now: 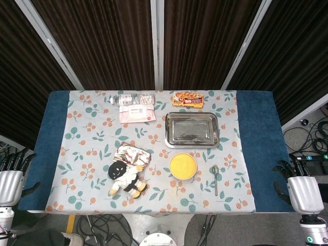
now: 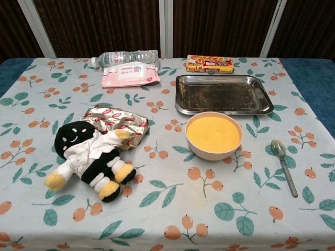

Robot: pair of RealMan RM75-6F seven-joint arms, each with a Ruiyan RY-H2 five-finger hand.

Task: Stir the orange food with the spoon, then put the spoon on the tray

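Observation:
A beige bowl of orange food (image 1: 183, 165) (image 2: 213, 134) stands near the table's front, just before the empty metal tray (image 1: 191, 129) (image 2: 224, 107). To the right of the bowl, a metal spoon (image 1: 215, 177) (image 2: 283, 164) lies flat on the cloth with its scoop pointing away from me. My left hand (image 1: 11, 180) hangs off the table's front left corner and my right hand (image 1: 301, 188) off the front right corner. Both hold nothing, their fingers are apart, and both are far from the spoon. Neither hand shows in the chest view.
A black and white plush toy (image 1: 126, 177) (image 2: 89, 157) lies left of the bowl, partly on a foil packet (image 1: 132, 154) (image 2: 118, 121). At the back are a pink wipes pack (image 1: 136, 113) (image 2: 131, 75), a water bottle (image 1: 132, 98) (image 2: 125, 56) and an orange snack box (image 1: 188, 99) (image 2: 209, 64).

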